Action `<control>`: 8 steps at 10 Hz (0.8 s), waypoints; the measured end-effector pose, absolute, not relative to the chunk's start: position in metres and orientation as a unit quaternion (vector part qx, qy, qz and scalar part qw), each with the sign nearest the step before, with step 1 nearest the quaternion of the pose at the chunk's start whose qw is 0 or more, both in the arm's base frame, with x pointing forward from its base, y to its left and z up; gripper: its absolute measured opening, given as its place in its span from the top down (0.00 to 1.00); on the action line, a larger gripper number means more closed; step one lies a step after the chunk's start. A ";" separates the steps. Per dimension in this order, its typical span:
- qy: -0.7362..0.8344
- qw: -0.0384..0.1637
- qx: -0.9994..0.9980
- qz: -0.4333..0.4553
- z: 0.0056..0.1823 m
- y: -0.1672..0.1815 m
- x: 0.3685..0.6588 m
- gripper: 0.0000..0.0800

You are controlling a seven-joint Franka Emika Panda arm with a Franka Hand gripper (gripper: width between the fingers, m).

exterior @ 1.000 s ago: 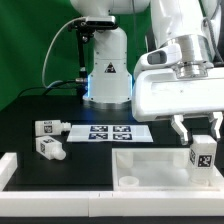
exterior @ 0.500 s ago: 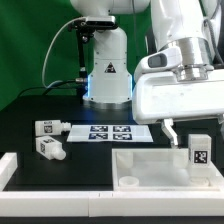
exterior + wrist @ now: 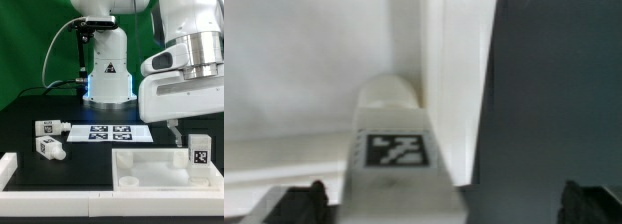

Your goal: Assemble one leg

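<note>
One leg (image 3: 200, 152), a short white peg with a black-and-white tag, stands upright on the right end of the large white panel (image 3: 150, 168). My gripper (image 3: 196, 127) is open just above it; one finger (image 3: 172, 127) hangs apart from the leg on the exterior view's left. In the wrist view the leg (image 3: 399, 150) stands between my spread dark fingertips, nearer one of them, and the gripper (image 3: 445, 205) holds nothing. Whether the leg is seated in a socket is hidden.
Two more tagged legs (image 3: 47, 128) (image 3: 50, 148) lie on the black table at the exterior view's left. The marker board (image 3: 110, 132) lies mid-table. A white rail (image 3: 20, 172) borders the front left. The arm's base (image 3: 108, 65) stands behind.
The gripper has opened and let go of the leg; the leg stays upright on the panel.
</note>
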State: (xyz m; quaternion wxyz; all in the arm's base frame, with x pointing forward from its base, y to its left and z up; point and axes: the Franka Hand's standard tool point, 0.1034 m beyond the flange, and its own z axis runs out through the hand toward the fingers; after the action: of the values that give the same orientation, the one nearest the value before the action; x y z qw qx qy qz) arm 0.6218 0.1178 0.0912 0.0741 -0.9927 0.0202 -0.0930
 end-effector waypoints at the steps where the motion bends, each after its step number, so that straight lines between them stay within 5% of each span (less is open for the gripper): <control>1: 0.020 0.076 -0.995 -0.067 0.088 0.116 0.621 0.19; 7: 0.024 0.086 -0.996 -0.011 0.087 0.110 0.616 0.19; 8: 0.024 0.086 -0.996 -0.011 0.087 0.110 0.616 0.30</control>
State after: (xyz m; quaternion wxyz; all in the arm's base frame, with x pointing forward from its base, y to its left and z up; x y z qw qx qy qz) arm 0.6160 0.1096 0.0871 0.0861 -0.9959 0.0242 -0.0110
